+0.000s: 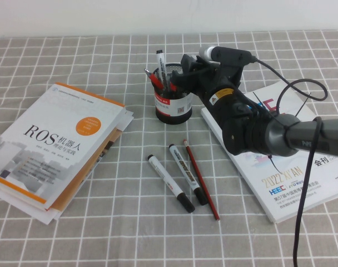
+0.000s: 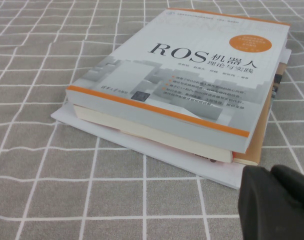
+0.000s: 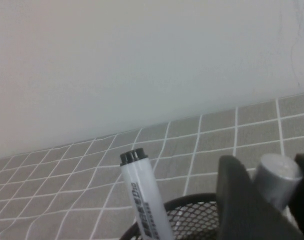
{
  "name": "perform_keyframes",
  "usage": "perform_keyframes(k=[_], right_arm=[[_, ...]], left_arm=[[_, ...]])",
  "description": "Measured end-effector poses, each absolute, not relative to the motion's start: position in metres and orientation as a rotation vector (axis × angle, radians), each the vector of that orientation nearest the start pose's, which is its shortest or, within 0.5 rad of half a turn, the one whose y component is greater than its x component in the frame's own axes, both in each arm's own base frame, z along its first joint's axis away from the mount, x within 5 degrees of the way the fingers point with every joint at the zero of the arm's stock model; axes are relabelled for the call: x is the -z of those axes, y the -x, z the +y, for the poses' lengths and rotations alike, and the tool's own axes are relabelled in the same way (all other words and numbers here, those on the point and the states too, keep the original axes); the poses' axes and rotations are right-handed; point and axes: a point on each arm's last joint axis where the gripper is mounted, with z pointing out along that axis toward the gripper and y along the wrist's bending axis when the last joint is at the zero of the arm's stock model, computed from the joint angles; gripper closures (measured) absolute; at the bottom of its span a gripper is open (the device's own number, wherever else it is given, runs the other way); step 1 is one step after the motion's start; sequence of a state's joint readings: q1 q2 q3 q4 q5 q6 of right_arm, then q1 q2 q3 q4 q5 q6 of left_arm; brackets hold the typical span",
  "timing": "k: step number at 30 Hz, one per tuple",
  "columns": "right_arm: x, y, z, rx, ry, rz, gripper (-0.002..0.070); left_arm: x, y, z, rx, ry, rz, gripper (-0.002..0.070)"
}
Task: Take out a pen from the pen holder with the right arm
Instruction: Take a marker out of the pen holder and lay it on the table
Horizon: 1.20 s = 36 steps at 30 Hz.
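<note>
Our right gripper [image 1: 174,82], above the black mesh pen holder [image 1: 173,108], pinches a grey-capped pen [image 3: 274,172], so we should lift straight up; left gripper [image 2: 277,205] hangs beside the white ROS book [image 2: 192,85].

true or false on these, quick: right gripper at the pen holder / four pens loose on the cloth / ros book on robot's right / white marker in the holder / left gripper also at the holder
1. The right gripper is at the mouth of the pen holder. True.
2. Four pens lie loose on the cloth. False: three, the left marker, middle marker and red pen.
3. The ROS book lies on the robot's right. False: it is on the left; a magazine is on the right.
4. A white marker stands in the holder. True.
5. The left gripper is at the holder too. False: it is beside the ROS book.
</note>
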<state>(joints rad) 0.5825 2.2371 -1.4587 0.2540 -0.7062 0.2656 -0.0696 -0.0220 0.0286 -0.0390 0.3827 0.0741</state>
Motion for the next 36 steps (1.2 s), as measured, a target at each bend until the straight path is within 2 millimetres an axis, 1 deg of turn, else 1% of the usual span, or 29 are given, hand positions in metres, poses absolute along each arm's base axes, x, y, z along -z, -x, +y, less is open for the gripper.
perform_keyframes(k=[5,10,13,18,21,25,30,35,36], right_arm=[[-0.178,-0.427,0.264,-0.692,-0.039,1.612,0.0562],[-0.184,-0.427,0.264,-0.697,-0.038,1.601,0.057],[-0.191,-0.426,0.263,-0.7,-0.035,1.596,0.057],[-0.21,-0.422,0.263,-0.707,0.004,1.582,0.057],[-0.226,-0.418,0.263,-0.709,0.038,1.584,0.057],[-0.252,-0.411,0.262,-0.71,0.092,1.567,0.0571],[-0.294,-0.397,0.257,-0.687,0.189,1.512,0.0571],[-0.329,-0.382,0.249,-0.632,0.266,1.512,0.0572],[-0.339,-0.376,0.246,-0.62,0.283,1.51,0.0572]], left_arm=[[-0.17,-0.052,-0.005,0.035,-0.111,1.869,0.0678],[-0.17,-0.052,-0.005,0.035,-0.111,1.869,0.0678],[-0.17,-0.052,-0.005,0.035,-0.111,1.869,0.0678],[-0.17,-0.052,-0.005,0.035,-0.111,1.869,0.0678],[-0.17,-0.052,-0.005,0.035,-0.111,1.869,0.0678],[-0.17,-0.052,-0.005,0.035,-0.111,1.869,0.0678],[-0.17,-0.052,-0.005,0.035,-0.111,1.869,0.0678],[-0.17,-0.052,-0.005,0.035,-0.111,1.869,0.0678],[-0.17,-0.052,-0.005,0.035,-0.111,1.869,0.0678]])
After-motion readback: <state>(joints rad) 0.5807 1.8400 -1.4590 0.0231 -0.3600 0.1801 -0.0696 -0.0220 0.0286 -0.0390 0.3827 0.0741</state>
